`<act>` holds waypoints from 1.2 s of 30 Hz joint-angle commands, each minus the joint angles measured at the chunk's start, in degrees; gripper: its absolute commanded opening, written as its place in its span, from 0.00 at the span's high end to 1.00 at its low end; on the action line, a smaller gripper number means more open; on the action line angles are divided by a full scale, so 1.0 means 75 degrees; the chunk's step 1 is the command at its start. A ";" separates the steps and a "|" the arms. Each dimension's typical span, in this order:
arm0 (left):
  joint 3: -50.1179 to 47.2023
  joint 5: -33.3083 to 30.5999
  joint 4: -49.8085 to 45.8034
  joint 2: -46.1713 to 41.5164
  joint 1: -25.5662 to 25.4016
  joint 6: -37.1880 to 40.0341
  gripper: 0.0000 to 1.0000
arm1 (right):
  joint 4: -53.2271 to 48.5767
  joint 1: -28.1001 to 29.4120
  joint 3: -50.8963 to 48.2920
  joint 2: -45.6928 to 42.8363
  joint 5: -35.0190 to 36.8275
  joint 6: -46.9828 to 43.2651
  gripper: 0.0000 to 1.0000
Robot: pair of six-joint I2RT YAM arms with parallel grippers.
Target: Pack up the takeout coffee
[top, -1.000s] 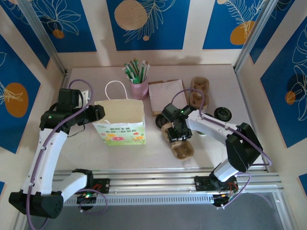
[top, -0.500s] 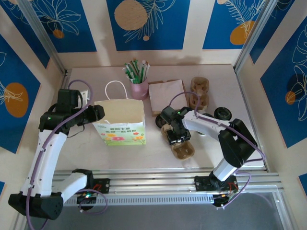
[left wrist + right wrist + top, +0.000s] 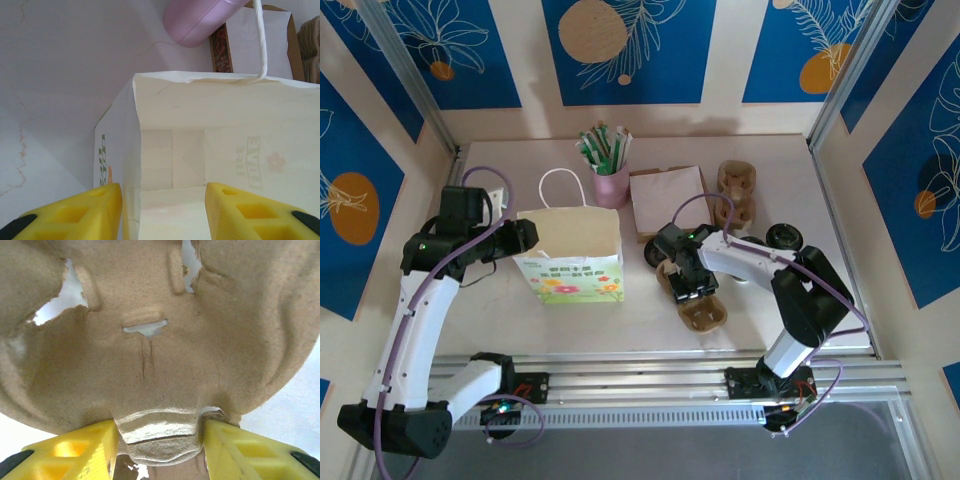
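A white paper bag (image 3: 570, 248) with a flower print stands open on the table. My left gripper (image 3: 525, 236) is at its left rim, open; the bag's side wall (image 3: 131, 165) runs between the fingers, one outside and one inside. My right gripper (image 3: 686, 284) is part open around the middle tab (image 3: 159, 426) of a brown pulp cup carrier (image 3: 682, 276). A round black lid (image 3: 785, 237) lies to the right of that arm. The takeout coffee cup is hidden.
The front cup well of that carrier (image 3: 703, 314) lies just in front of the right gripper, and more carriers (image 3: 738, 188) are stacked at the back right. A pink cup of sticks (image 3: 610, 180) and a flat brown cardboard box (image 3: 667, 200) sit behind. Another black round piece (image 3: 655, 253) lies beside the gripper.
My right gripper has narrowed onto the carrier's tab and moved slightly down. The left arm and the bag have not moved.
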 commanded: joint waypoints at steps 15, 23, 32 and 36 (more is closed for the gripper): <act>0.0047 0.0142 -0.0035 -0.0113 -0.0027 0.0114 0.53 | 0.0032 -0.0064 -0.0190 -0.0542 -0.0042 -0.0009 0.52; 0.0045 0.0154 -0.0059 -0.0135 -0.0023 0.0112 0.53 | 0.0214 -0.0111 -0.0302 -0.0363 -0.0139 0.0108 0.53; 0.0177 0.0165 -0.0107 -0.0148 -0.0027 0.0106 0.53 | 0.0032 -0.0122 -0.0232 -0.0543 -0.0022 0.0152 0.62; 0.0333 0.0166 -0.0181 -0.0158 -0.0027 0.0101 0.53 | -0.0200 -0.0125 -0.0128 -0.0802 0.0088 0.0200 0.63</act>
